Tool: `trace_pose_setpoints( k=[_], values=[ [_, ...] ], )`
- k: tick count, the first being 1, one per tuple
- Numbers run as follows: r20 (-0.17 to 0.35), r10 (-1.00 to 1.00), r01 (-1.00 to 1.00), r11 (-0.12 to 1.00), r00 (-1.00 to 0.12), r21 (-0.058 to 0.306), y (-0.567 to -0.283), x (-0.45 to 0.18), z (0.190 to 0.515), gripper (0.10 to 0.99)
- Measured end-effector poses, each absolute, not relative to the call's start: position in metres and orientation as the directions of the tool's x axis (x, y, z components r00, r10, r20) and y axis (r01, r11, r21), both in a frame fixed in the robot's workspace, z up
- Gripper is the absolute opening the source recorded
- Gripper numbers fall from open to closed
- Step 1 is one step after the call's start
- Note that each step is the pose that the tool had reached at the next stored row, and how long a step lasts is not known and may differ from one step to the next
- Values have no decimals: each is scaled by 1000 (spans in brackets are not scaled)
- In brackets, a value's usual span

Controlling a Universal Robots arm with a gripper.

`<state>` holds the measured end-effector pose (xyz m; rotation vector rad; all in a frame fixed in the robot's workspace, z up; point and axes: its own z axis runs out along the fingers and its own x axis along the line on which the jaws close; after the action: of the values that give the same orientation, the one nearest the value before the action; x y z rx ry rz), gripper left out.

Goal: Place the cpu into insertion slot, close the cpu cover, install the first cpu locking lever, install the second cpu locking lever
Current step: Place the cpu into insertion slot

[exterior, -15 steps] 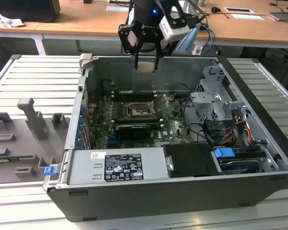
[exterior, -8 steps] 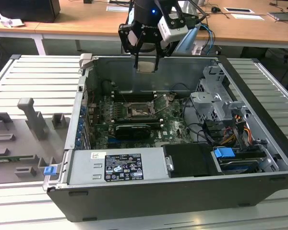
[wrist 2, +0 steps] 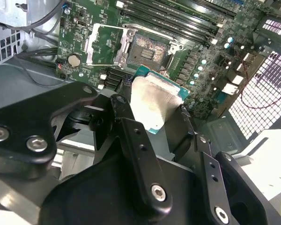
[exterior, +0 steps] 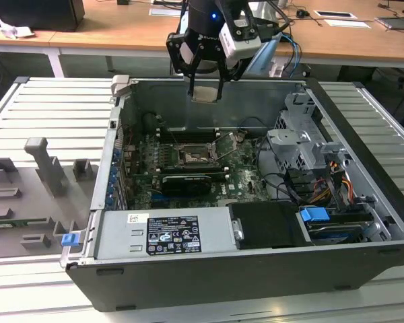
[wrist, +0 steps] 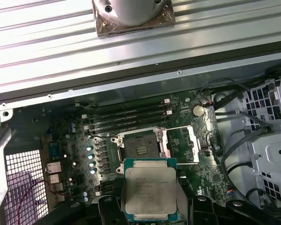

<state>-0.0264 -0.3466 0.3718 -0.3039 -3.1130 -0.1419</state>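
My gripper [exterior: 205, 94] hangs above the open computer case, shut on the cpu [exterior: 205, 91], a flat square chip with a dull silver top. In both wrist views the cpu [wrist: 150, 190] [wrist 2: 154, 103] is held level between the black fingers [wrist 2: 131, 136], above the board and just off to one side of the insertion slot [wrist: 140, 147] [wrist 2: 147, 47]. The slot [exterior: 192, 156] is bare, its dark centre showing. The cpu cover [wrist: 183, 145] [wrist 2: 103, 44] is swung open and lies flat beside the slot.
Long memory slots [wrist: 126, 117] run along the slot's far side. A black card [exterior: 182, 183], a grey power supply [exterior: 165, 232], a drive cage [exterior: 303, 141] and loose cables [exterior: 283, 182] crowd the case. Grey fixtures [exterior: 47, 168] stand on the ribbed table at the exterior view's left.
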Motion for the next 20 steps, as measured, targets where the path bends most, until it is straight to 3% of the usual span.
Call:
trace_pose_setpoints(
  k=[20],
  values=[
    [19, 303, 303, 949, -953, 89, -347, -26, 371, 529]
  ],
)
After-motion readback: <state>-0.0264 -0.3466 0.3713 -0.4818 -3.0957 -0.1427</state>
